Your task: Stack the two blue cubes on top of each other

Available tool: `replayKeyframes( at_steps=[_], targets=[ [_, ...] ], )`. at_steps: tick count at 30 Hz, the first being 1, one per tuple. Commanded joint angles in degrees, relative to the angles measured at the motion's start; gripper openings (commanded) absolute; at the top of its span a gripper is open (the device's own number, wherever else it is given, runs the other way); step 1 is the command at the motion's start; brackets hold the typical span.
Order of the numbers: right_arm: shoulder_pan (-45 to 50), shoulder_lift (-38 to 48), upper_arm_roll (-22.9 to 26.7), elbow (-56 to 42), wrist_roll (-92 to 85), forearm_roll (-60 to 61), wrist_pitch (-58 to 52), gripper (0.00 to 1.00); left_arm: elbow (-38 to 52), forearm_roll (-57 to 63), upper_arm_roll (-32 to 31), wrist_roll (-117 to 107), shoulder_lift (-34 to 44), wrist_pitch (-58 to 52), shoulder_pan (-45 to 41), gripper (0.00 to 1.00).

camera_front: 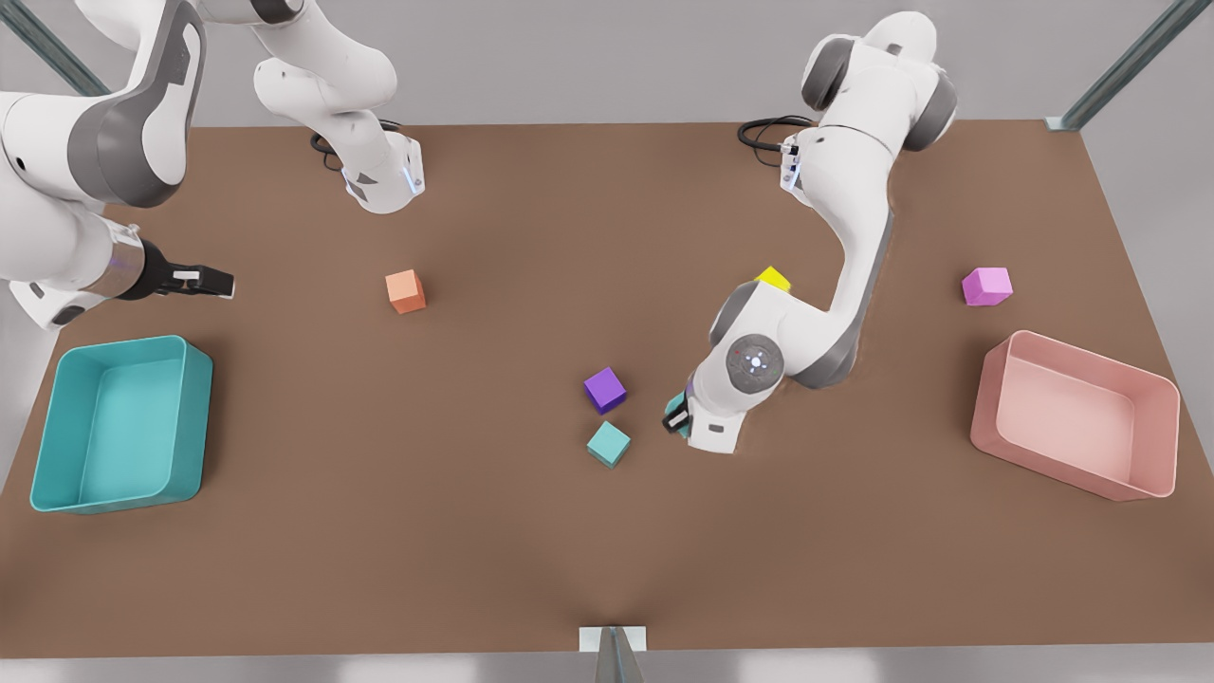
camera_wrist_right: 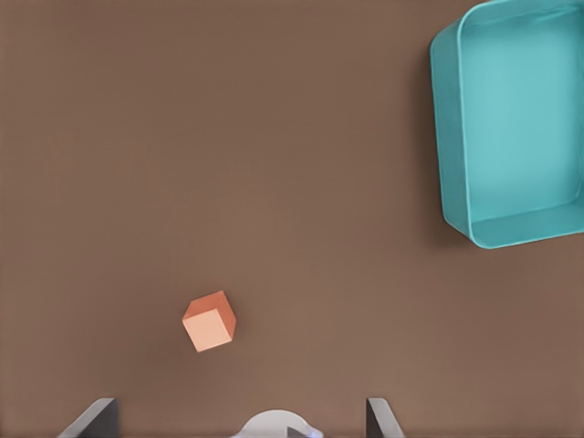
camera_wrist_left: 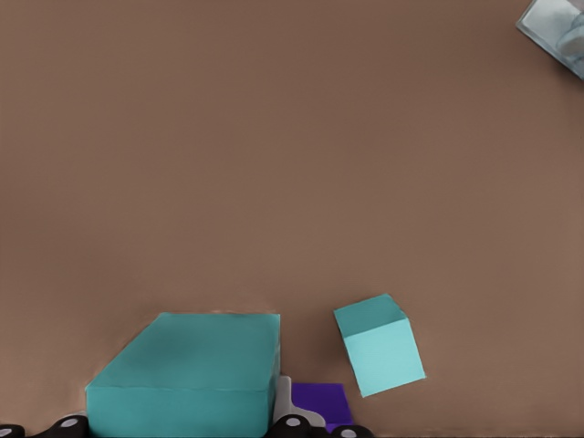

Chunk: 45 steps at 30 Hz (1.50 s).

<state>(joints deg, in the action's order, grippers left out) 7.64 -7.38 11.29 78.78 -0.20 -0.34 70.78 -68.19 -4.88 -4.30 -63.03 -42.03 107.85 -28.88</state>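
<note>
One blue cube (camera_front: 608, 444) (camera_wrist_left: 379, 345) lies loose on the brown table near the middle. Just to its right in the front view, my left gripper (camera_front: 676, 415) (camera_wrist_left: 182, 425) is shut on the other blue cube (camera_front: 675, 409) (camera_wrist_left: 187, 374), which the hand mostly hides there. In the left wrist view this held cube looms large between the fingers (camera_wrist_left: 294, 422). My right gripper (camera_front: 223, 282) (camera_wrist_right: 237, 424) waits open at the front view's far left, with nothing between its fingers.
A purple cube (camera_front: 604, 390) (camera_wrist_left: 321, 401) sits just behind the loose blue cube. An orange cube (camera_front: 406, 291) (camera_wrist_right: 209, 321), a yellow cube (camera_front: 773, 279) and a pink cube (camera_front: 986, 286) lie farther back. A teal bin (camera_front: 194, 417) (camera_wrist_right: 447, 137) stands left, a pink bin (camera_front: 1053, 465) right.
</note>
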Motion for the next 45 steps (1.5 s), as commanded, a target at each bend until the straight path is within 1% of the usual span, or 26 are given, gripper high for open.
replayKeyframes(
  at_steps=[1,3,6,9,20,21,22,23,30,34,36,38,39,40,41,44,45],
  targets=[
    [0.09,0.0,0.05,-0.03,1.6,-0.02,0.06,1.0,3.5,2.59,0.17,-14.84,-4.63,5.26,-3.9,0.48],
    [0.01,0.0,0.05,0.06,1.6,0.07,0.06,1.0,6.66,2.59,0.08,-14.93,-8.06,10.19,-5.22,0.5],
    [0.01,0.0,0.05,0.06,1.6,0.16,0.06,1.0,15.36,2.59,0.17,-15.81,-14.74,12.47,-5.66,0.51],
    [0.01,-0.17,0.05,0.06,1.6,0.16,0.06,1.0,15.63,2.59,0.34,-15.46,-15.88,16.34,-6.1,0.51],
    [0.09,-0.79,-0.39,0.06,1.6,0.16,0.06,1.0,15.28,1.63,-0.1,-15.81,-17.99,15.73,-6.81,0.51],
    [0.09,-0.88,-0.39,0.06,1.6,0.16,0.06,1.0,15.19,1.54,-0.1,-15.81,-17.99,15.47,-6.81,0.61],
    [0.09,-0.88,-0.39,0.06,1.6,0.16,0.06,1.0,15.19,1.63,-0.1,-15.81,-17.99,14.94,-6.89,0.9],
    [0.09,-0.88,-0.39,0.06,1.6,0.16,0.06,1.0,15.28,1.8,-0.01,-15.81,-17.99,13.36,-6.89,1.0],
    [0.09,-1.32,-0.48,0.15,1.6,0.25,-0.03,1.0,15.36,2.33,0.25,-15.63,-17.38,8.26,-6.63,1.0],
    [0.09,-1.32,-0.48,0.15,1.6,0.34,-0.03,1.0,16.51,1.19,0.08,-15.9,-17.29,8.52,-6.72,1.0],
    [0.09,-1.32,-0.48,0.15,1.6,0.42,-0.03,1.0,17.39,1.19,-1.07,-19.41,-17.29,12.47,-6.72,1.0],
    [0.09,-1.32,-0.48,0.15,1.6,0.42,-0.03,1.0,17.47,1.19,-1.07,-19.41,-17.29,13.27,-6.54,1.0],
    [0.09,-1.32,-0.48,0.15,1.6,0.42,-0.03,1.0,17.47,1.19,-1.07,-19.41,-16.86,12.22,-6.54,1.0],
    [0.09,-1.32,-0.48,0.15,1.6,0.42,-0.03,1.0,17.39,1.1,-1.07,-19.15,-13.96,4.51,-6.1,1.0],
    [0.09,-1.32,-0.48,0.15,1.6,0.42,-0.03,1.0,17.3,1.01,-1.07,-18.88,-11.59,0.28,-5.93,1.0],
    [0.09,-1.32,-0.48,0.15,1.6,0.42,-0.03,1.0,17.04,0.92,-1.24,-18.71,-8.77,-13.96,-4.87,1.0],
    [0.09,-1.32,-0.48,0.15,1.6,0.42,-0.03,1.0,17.12,-0.21,-1.59,-12.68,-6.23,-26.25,-3.48,1.0]
  ],
)
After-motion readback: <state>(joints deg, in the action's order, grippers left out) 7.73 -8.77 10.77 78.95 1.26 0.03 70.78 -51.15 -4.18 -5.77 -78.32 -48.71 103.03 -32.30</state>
